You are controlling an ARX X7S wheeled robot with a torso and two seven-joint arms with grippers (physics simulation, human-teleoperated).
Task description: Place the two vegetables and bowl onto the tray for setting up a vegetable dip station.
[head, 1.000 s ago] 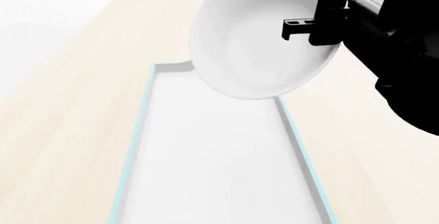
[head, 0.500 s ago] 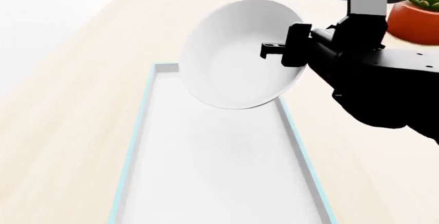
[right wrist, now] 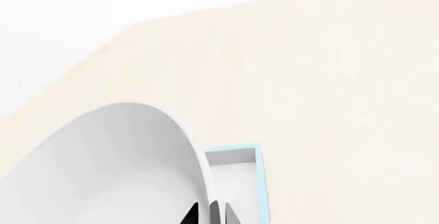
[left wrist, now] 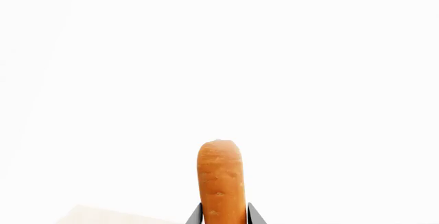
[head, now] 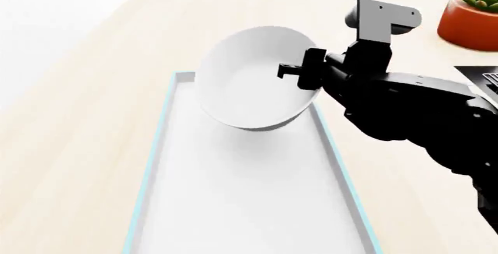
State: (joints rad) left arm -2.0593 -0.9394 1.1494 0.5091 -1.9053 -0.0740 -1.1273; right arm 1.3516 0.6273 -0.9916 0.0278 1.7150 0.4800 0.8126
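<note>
The white bowl [head: 253, 79] hangs tilted over the far end of the tray [head: 160, 149], its open side turned toward me. My right gripper [head: 307, 76] is shut on the bowl's right rim, one finger inside and one outside. The right wrist view shows the bowl [right wrist: 103, 167] filling the frame beside the tray's blue-rimmed corner [right wrist: 257, 183], the gripper [right wrist: 211, 216] pinching the rim. In the left wrist view the orange carrot [left wrist: 221, 178] sticks out from between the fingers of my left gripper [left wrist: 223, 218], which is shut on it. The head view does not show the left arm. The cucumber is out of view.
A terracotta pot [head: 468, 24] with a green succulent stands at the far right of the light wooden table [head: 86, 91]. A dark grid-like object [head: 479, 76] lies at the right edge. The tray floor nearer me holds nothing.
The right arm has carried the bowl lower and leftward, down toward the tray's far end, and the bowl now tilts less steeply. The plant pot has come into sight.
</note>
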